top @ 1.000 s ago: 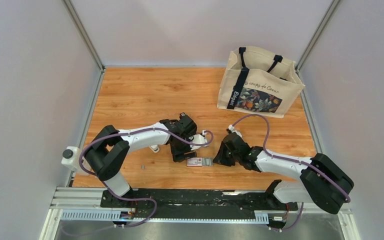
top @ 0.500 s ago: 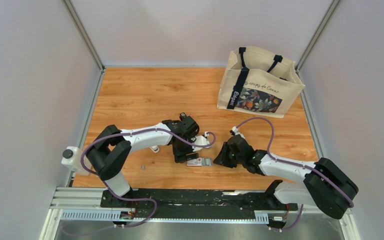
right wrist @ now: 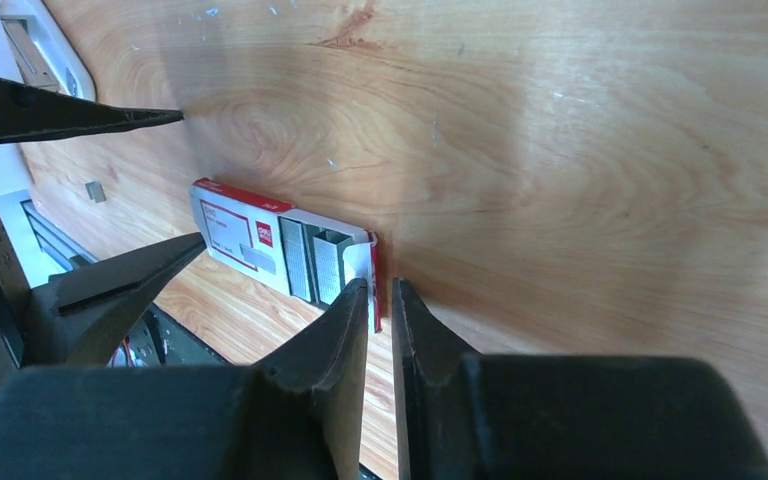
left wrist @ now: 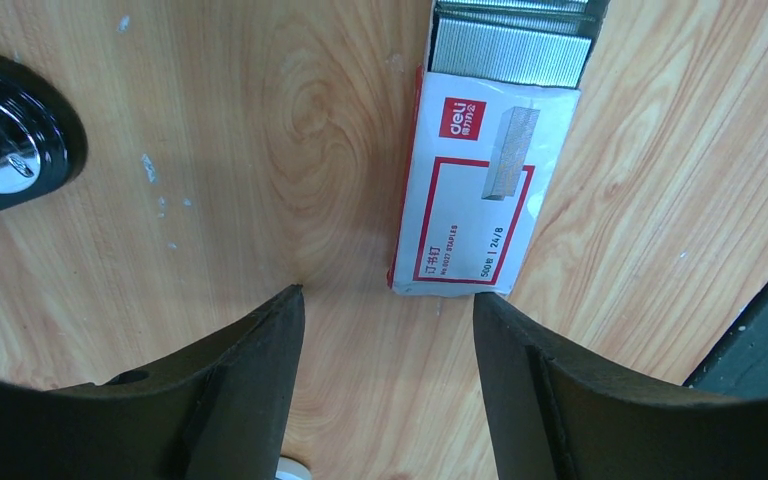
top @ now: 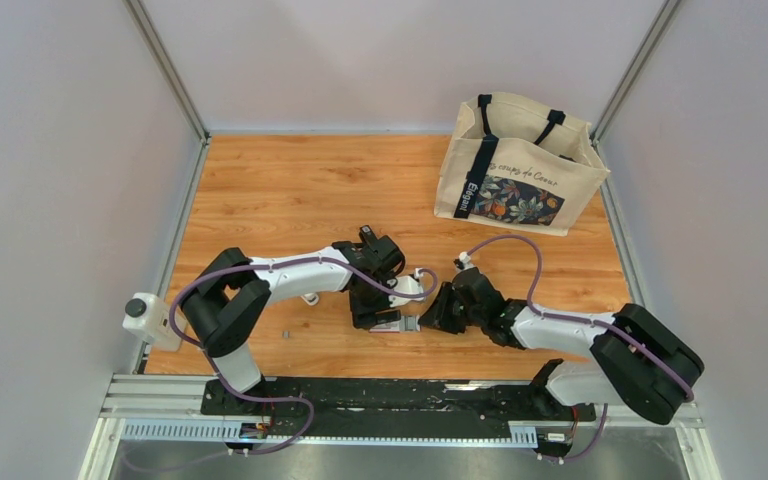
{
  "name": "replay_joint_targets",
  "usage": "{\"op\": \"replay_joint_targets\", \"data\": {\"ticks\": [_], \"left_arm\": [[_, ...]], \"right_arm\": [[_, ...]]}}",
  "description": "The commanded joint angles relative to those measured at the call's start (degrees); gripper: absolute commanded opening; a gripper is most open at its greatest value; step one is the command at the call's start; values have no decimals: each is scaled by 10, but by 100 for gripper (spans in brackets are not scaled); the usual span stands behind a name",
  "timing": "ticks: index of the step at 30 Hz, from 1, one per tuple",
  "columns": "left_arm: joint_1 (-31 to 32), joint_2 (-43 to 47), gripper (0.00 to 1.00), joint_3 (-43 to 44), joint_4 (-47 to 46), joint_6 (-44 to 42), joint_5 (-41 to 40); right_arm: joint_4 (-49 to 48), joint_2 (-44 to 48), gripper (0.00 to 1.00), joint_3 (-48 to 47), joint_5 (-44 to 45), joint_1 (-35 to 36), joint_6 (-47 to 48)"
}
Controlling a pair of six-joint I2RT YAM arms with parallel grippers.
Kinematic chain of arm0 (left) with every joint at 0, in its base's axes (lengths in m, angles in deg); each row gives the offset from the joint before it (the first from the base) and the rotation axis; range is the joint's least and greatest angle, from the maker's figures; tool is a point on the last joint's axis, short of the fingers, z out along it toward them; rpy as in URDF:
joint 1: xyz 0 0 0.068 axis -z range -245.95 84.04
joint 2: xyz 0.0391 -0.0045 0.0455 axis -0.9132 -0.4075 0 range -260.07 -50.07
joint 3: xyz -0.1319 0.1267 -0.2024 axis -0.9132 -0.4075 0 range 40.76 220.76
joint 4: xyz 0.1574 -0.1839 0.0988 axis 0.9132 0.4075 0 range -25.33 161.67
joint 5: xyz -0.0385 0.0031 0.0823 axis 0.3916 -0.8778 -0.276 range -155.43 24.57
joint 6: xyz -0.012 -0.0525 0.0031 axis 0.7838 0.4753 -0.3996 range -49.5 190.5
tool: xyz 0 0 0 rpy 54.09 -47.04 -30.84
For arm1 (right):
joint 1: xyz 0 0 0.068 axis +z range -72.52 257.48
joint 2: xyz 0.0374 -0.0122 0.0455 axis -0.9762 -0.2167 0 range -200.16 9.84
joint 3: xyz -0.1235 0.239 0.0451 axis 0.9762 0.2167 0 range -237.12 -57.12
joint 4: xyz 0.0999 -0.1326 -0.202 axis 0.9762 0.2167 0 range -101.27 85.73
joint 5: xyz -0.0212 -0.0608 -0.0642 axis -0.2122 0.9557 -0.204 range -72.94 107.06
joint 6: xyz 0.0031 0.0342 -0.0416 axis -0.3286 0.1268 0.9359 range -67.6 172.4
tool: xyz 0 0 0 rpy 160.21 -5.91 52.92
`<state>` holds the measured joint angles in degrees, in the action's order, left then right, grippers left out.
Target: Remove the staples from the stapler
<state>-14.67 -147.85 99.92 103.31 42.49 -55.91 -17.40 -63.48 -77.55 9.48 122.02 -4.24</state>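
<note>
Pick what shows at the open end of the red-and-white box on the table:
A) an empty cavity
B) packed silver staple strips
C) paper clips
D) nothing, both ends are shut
B: in the left wrist view the red-and-white box lies flat with its far end open, and rows of silver staple strips fill that end.

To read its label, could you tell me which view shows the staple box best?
The left wrist view: the staple box faces the camera, its printed label large and legible. The right wrist view shows it obliquely and smaller; the top view shows only a small sliver of it.
</note>
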Motion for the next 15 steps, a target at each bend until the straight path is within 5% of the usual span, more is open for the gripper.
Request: {"op": "replay_joint_targets", "data": {"ticks": [1,15], "left_arm": [[5,-4,71,27,2,-4,5],[7,-5,70,25,4,-5,4]], "right_arm": [[-44,-7,17,3,-18,-2,-7],[-60,-32,13,-1,-31,-2,-8]]}}
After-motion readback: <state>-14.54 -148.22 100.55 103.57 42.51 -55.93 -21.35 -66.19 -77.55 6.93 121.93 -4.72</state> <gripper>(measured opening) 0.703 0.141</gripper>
